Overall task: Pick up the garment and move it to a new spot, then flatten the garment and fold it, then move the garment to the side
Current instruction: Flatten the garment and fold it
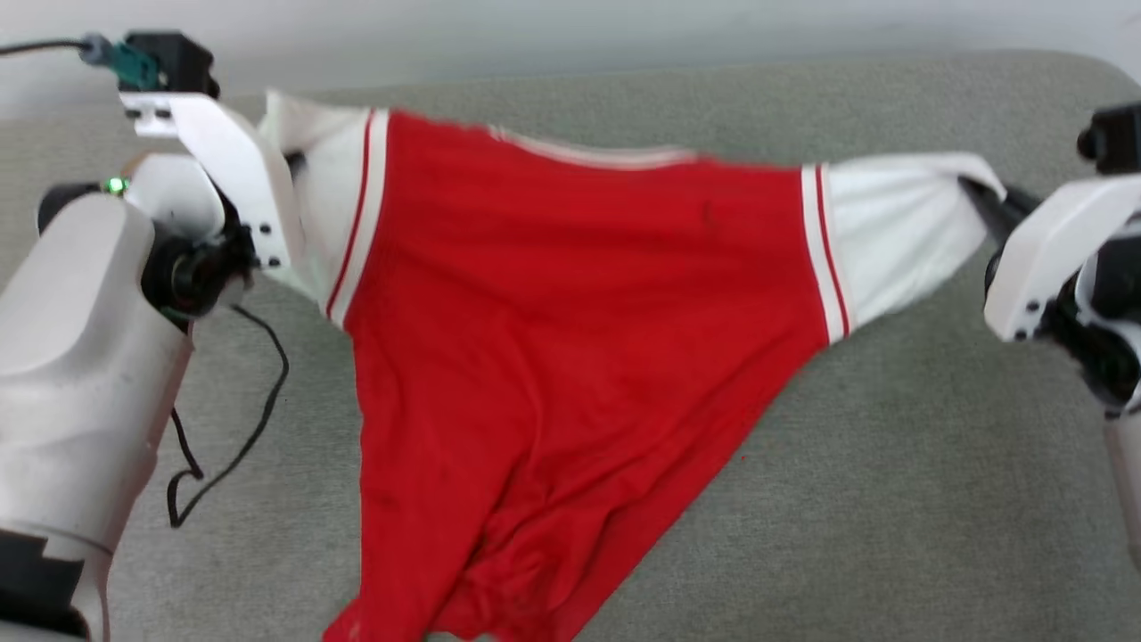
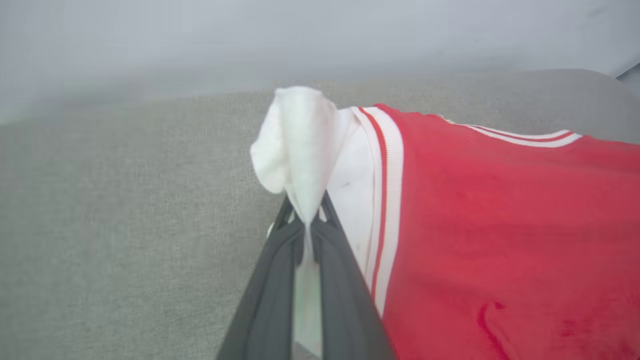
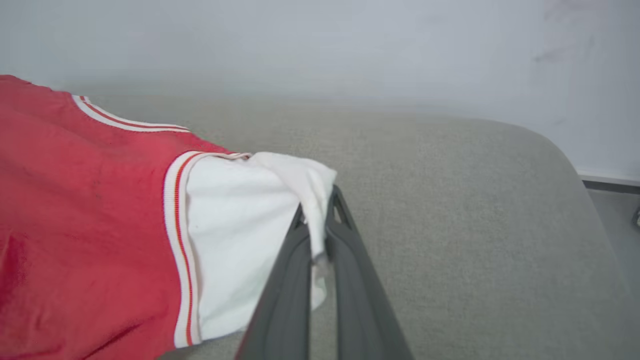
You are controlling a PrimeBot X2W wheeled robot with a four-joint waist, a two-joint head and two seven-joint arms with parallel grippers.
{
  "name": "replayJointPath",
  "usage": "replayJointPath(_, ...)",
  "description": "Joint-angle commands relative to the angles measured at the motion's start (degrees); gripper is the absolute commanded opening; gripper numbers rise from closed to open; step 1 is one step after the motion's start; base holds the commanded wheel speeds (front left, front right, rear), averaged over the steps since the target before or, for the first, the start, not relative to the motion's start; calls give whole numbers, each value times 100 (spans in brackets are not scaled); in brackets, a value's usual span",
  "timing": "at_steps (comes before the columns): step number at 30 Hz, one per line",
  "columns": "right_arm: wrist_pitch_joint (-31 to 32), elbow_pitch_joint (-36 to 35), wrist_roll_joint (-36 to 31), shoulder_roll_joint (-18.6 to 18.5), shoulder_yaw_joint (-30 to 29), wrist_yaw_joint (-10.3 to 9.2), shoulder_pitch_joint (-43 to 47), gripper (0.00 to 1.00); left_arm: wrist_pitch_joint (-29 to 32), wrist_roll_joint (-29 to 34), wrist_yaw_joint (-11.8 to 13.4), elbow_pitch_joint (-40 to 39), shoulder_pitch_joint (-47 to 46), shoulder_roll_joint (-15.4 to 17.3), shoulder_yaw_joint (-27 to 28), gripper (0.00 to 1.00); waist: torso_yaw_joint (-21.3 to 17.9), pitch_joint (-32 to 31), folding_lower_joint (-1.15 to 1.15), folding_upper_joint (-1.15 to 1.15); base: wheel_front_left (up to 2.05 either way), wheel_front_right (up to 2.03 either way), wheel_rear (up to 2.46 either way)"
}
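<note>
No words, numbers or brand marks can be read; faint dark smudges on the garment (image 1: 570, 294) are too blurred to read.

Left gripper (image 2: 306, 220) is pinching the white sleeve (image 2: 295, 145) of the garment (image 2: 500, 225), jaws clamped on cloth. Red body is stretching rightward above the grey padded surface (image 2: 125, 225).

The forearm shell (image 1: 80, 357) is pale grey; a white bracket (image 1: 227, 169) carries small dark screws, near a green light (image 1: 114, 185), teal plug (image 1: 134, 64) and thin black cable (image 1: 241, 428). The left tool (image 2: 306, 212) has long dark-grey fingers (image 2: 345, 280).
</note>
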Motion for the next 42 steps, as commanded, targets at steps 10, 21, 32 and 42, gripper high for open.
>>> replayJointPath(10, -901, 1136, -345, -51, 238, -2, -2399, 0, -1587, 608, 433, 299, -1421, -189, 240, 0, 195, 281, 0, 0, 0, 0, 0)
replayJointPath(21, -2181, 1899, -835, 47, 404, -2, -5066, 0, -2728, 1086, 685, 325, -3262, -172, 446, 0, 104, 1209, 0, 0, 0, 0, 0)
replayJointPath(32, -2664, 2694, -622, 167, 984, -2, -5866, 0, -3040, 1041, 485, 580, -3539, -345, 419, 0, 133, 1823, 0, 0, 0, 0, 0)
replayJointPath(42, -2877, 3333, -53, 267, 1530, -2, -5119, 0, -3596, 611, -16, 1464, -2836, -644, 551, 0, 150, 1917, 0, 0, 0, 0, 0)
